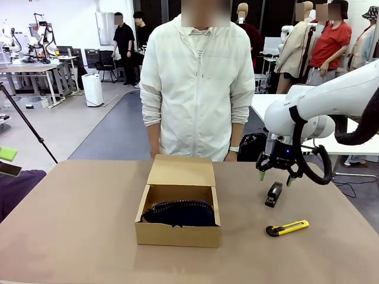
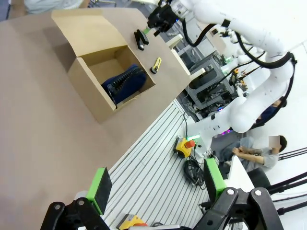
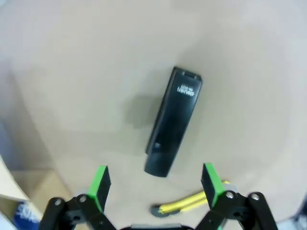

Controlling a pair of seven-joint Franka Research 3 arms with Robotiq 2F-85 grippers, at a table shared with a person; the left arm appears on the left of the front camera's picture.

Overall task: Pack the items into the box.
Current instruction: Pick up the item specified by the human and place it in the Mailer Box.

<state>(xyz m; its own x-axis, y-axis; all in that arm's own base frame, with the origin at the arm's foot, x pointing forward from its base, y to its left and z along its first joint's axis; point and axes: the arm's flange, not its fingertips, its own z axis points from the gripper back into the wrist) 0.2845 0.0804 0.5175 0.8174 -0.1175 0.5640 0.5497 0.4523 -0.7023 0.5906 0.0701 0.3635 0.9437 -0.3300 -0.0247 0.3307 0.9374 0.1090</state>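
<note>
Box [image 1: 177, 234] holds one bundle [image 1: 180, 213]; one stapler [image 1: 273, 194] outside.

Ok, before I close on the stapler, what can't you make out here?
Front view: the near wall of the box hides the lower part of the navy bundle.
Right wrist view: the utility knife is partly covered by the right gripper.
Right wrist view: the print on the stapler is too blurred to read.
Left wrist view: the knife is too small for detail.

Brown cardboard box [image 1: 177, 232] mid-table, flap lid open and leaning back, navy bundle [image 1: 179, 213] with black ribbed edge inside; black stapler [image 1: 273, 194] lying flat on table right of box
</note>
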